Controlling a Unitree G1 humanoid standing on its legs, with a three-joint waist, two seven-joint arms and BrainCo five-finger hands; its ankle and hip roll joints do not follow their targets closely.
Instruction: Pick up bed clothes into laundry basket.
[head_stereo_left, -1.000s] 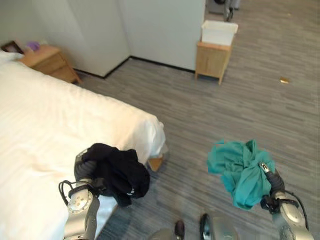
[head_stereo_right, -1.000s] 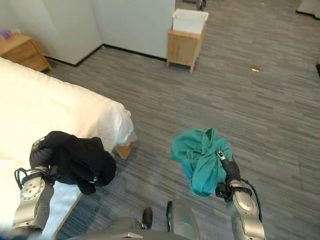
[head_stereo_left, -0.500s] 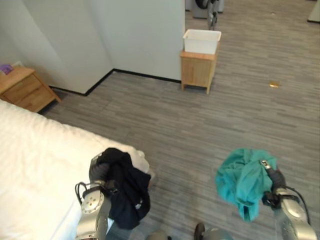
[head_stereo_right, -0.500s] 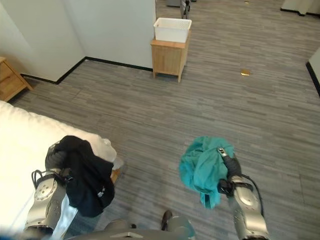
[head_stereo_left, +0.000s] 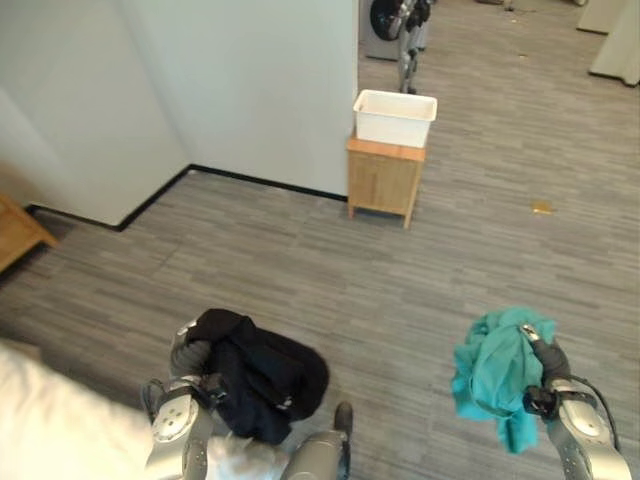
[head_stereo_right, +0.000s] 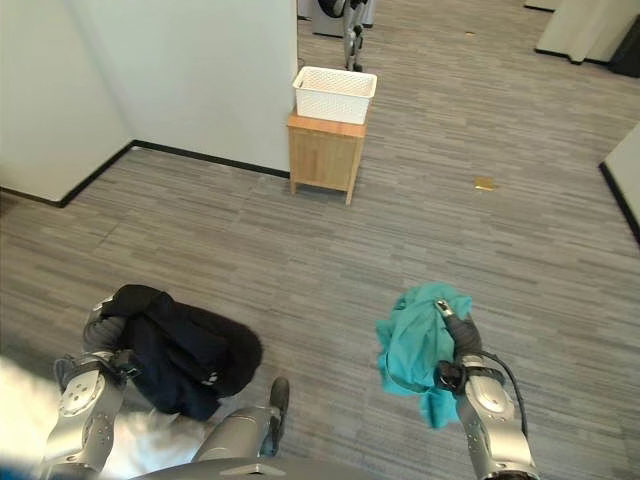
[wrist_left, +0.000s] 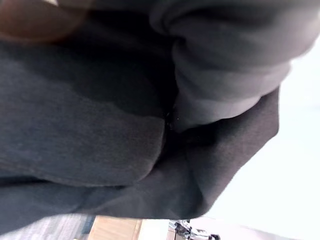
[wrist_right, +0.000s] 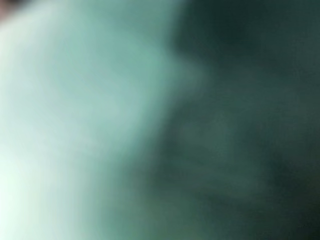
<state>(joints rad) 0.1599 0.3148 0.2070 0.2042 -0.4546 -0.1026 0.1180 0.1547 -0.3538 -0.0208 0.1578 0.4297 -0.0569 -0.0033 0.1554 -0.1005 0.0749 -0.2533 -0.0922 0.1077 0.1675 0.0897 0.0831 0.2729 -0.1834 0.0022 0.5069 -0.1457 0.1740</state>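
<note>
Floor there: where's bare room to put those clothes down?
Open floor spreads between the wooden stand by the wall and the two bundles. Room also lies right of the stand, bar a small scrap. The stand's top is taken by the white basket. It is crowded low down by the bed.

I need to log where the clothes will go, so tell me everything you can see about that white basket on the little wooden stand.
The white basket is a rectangular, open-topped tub with lattice-patterned walls that look like plastic and a thicker rim. It sits upright on top of a small light-wood stand, covering most of its top. The stand is on the grey plank floor, close to a white wall's corner. The basket's inside is partly visible.
</note>
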